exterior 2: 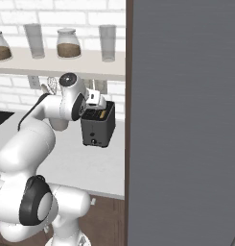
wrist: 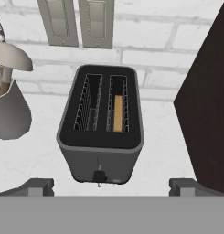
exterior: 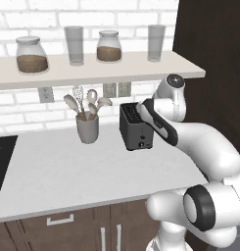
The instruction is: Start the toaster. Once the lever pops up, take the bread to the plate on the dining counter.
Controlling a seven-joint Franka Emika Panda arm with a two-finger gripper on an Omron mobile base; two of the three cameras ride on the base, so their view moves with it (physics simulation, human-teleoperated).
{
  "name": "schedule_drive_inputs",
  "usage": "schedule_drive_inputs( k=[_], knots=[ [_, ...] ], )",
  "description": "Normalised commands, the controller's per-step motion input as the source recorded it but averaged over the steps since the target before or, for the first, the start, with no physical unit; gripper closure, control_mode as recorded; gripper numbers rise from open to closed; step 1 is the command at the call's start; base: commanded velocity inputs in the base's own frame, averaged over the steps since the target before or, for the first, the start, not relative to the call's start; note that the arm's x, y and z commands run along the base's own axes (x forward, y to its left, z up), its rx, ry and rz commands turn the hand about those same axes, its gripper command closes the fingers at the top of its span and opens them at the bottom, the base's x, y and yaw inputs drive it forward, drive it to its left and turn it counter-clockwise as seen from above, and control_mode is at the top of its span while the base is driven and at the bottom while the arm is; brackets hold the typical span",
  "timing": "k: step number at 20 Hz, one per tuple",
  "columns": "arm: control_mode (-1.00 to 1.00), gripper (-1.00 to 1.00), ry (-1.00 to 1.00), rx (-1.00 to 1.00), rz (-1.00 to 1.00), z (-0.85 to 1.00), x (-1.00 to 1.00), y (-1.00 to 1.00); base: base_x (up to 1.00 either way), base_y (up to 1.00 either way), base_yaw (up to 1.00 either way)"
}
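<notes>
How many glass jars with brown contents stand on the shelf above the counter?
2. One jar stands at the shelf's left end; the other jar stands near the middle, between two empty glasses. None seems hidden.

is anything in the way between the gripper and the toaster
Nothing visible is. The open gripper hangs just above the toaster, looking down on its slots, with clear air between. The utensil crock stands off to one side and the dark cabinet wall to the other, both clear.
</notes>
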Motion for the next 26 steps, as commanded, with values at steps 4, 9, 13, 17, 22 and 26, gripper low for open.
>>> schedule_drive_inputs(
  k=[4,9,13,17,22,26],
  knots=[
    [-1.00,-1.00,0.00,0.00,0.00,0.00,0.00,0.00,0.00,0.00,0.00],
    [-1.00,-1.00,0.00,0.00,0.00,0.00,0.00,0.00,0.00,0.00,0.00],
    [-1.00,-1.00,0.00,0.00,0.00,0.00,0.00,0.00,0.00,0.00,0.00],
    [-1.00,-1.00,0.00,0.00,0.00,0.00,0.00,0.00,0.00,0.00,0.00],
    [-1.00,-1.00,0.00,0.00,0.00,0.00,0.00,0.00,0.00,0.00,0.00],
    [-1.00,-1.00,0.00,0.00,0.00,0.00,0.00,0.00,0.00,0.00,0.00]
  ],
)
